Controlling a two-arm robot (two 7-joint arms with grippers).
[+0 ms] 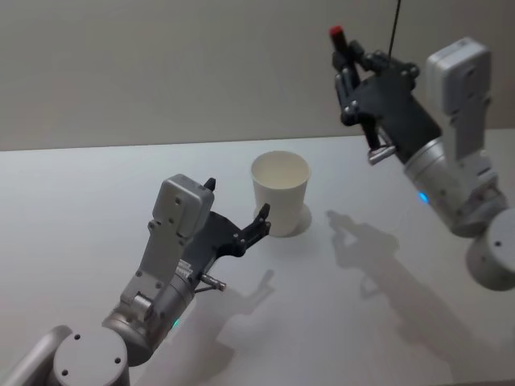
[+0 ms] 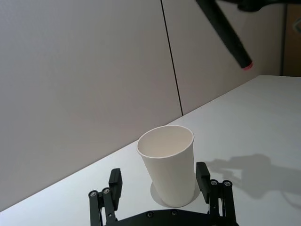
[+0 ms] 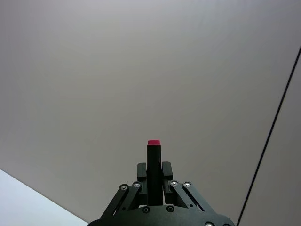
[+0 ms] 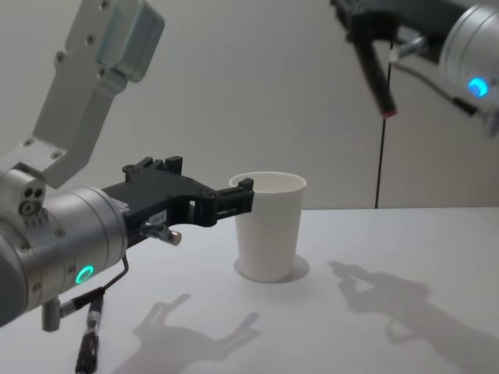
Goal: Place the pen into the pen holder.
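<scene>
The pen holder [image 1: 280, 193] is a plain white paper cup standing upright mid-table, also seen from the side [image 4: 269, 226]. My left gripper [image 1: 238, 201] is low over the table at the cup's near side, open. In the left wrist view its fingers [image 2: 115, 181] flank the cup [image 2: 167, 165], and I cannot tell whether they touch it. My right gripper [image 1: 348, 64] is raised high to the right of the cup, shut on the pen [image 1: 341, 44], a black pen with a red end. The pen [image 4: 376, 70] slants red end down, above and right of the cup.
The white table [image 1: 96, 209] runs back to a plain grey wall with a dark vertical seam [image 4: 380, 167]. Arm shadows lie on the table right of the cup and near its front.
</scene>
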